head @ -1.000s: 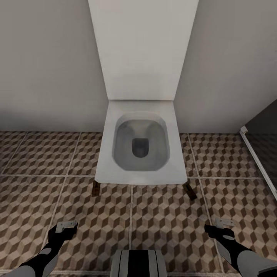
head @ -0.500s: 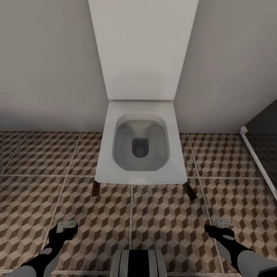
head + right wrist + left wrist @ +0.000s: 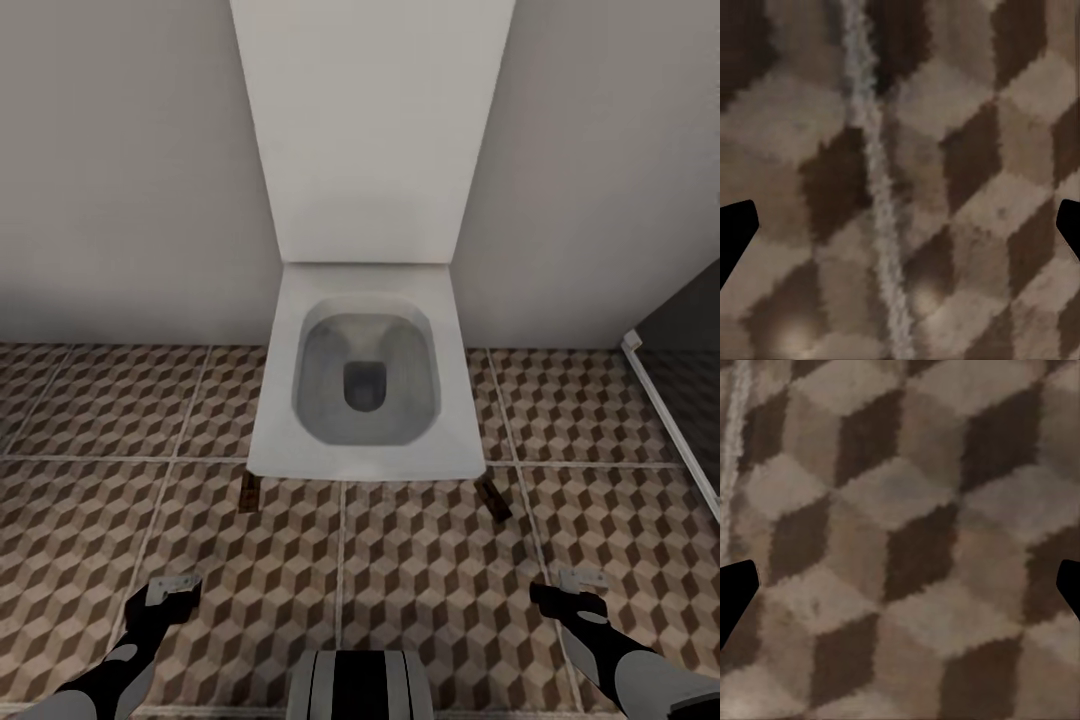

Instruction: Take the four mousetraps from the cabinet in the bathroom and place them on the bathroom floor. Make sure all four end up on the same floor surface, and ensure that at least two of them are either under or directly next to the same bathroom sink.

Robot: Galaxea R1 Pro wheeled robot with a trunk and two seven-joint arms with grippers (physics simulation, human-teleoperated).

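The bathroom floor (image 3: 420,570) of brown, beige and cream cube-pattern tiles spreads in front of me. The cabinet and the sink are out of view. My left gripper (image 3: 170,588) hangs low over the tiles at the lower left, and my right gripper (image 3: 582,580) hangs at the lower right. In the left wrist view the left gripper (image 3: 900,592) has its dark fingertips (image 3: 736,589) far apart with bare tile between them. The right gripper (image 3: 900,232) stands just as wide over a pale grout line (image 3: 877,195). Both are open and hold nothing.
A white toilet (image 3: 365,375) with its lid up stands against the grey wall straight ahead. Two small dark brown mousetraps (image 3: 250,490) sit on the tiles at its front corners. A dark panel with a white edge (image 3: 665,400) runs along the right.
The whole head picture has shifted by a few pixels. Both arms and the things on the floor hold their places.
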